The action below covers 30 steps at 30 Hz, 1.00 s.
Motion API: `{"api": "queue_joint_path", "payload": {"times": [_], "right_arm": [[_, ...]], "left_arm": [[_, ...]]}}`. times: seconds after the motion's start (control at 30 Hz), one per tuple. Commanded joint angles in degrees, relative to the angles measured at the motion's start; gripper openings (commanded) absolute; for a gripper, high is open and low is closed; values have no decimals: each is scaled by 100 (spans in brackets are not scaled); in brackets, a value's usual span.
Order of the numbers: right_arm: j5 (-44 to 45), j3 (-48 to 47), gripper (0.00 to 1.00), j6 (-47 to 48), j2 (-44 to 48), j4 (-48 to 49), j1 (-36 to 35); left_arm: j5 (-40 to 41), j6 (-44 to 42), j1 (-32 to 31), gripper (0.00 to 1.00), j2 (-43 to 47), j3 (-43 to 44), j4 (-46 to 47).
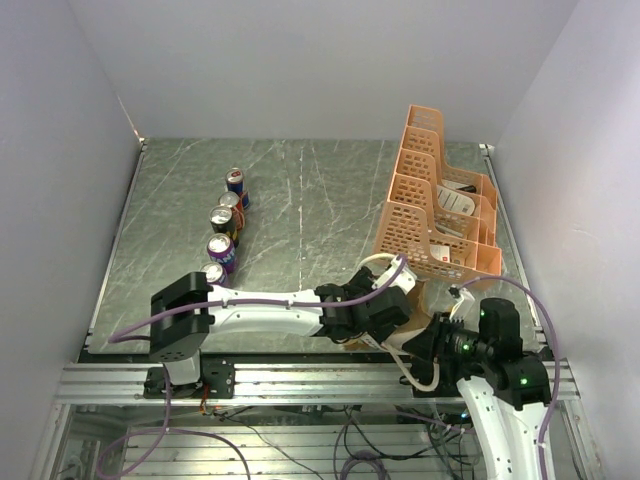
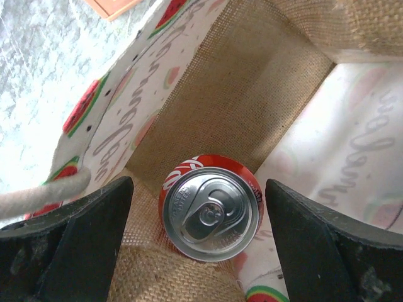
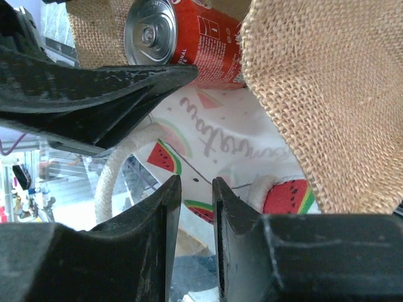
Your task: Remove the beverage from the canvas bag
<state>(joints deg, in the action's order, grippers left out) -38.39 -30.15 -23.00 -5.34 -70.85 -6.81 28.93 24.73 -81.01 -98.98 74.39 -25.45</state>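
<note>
The canvas bag (image 2: 233, 82) lies open toward my left wrist camera, with burlap ends and white sides printed with watermelons. A red beverage can (image 2: 211, 207) sits inside it, its silver top facing the camera. My left gripper (image 2: 198, 233) is open at the bag's mouth, one finger on each side of the can and not touching it. In the top view the left gripper (image 1: 385, 305) covers most of the bag (image 1: 408, 298). My right gripper (image 3: 196, 182) is partly open at the bag's (image 3: 315, 94) white side edge, below the can (image 3: 182, 38). It shows in the top view (image 1: 425, 340) at the near edge.
An orange lattice rack (image 1: 435, 200) holding white items stands right behind the bag. Several cans (image 1: 222, 250) stand in a row on the left of the grey table. A white rope handle (image 3: 110, 176) loops beside my right fingers. The metal rail (image 1: 300, 380) runs along the near edge.
</note>
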Motion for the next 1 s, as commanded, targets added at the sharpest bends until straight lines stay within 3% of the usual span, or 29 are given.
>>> {"api": "queue_joint_path", "payload": {"times": [0.0, 0.23, 0.3, 0.5, 0.6, 0.97], "right_arm": [[288, -261, 27, 186, -113, 138, 31], [429, -602, 28, 173, -283, 427, 28], [506, -726, 28, 161, -342, 503, 33], [914, -1090, 29, 104, -480, 906, 31], [1069, -1158, 29, 23, -537, 1186, 30], [1348, -1394, 35, 124, -718, 1306, 32]], "left_arm": [[-77, 216, 2, 97, -369, 210, -725], [-441, 428, 54, 98, -903, 739, -1396], [-468, 480, 95, 95, -990, 792, -1498], [-410, 515, 166, 71, -938, 821, -1520], [-269, 494, 164, 48, -840, 859, -1520], [-41, 37, 188, 15, -539, 1415, -1166]]}}
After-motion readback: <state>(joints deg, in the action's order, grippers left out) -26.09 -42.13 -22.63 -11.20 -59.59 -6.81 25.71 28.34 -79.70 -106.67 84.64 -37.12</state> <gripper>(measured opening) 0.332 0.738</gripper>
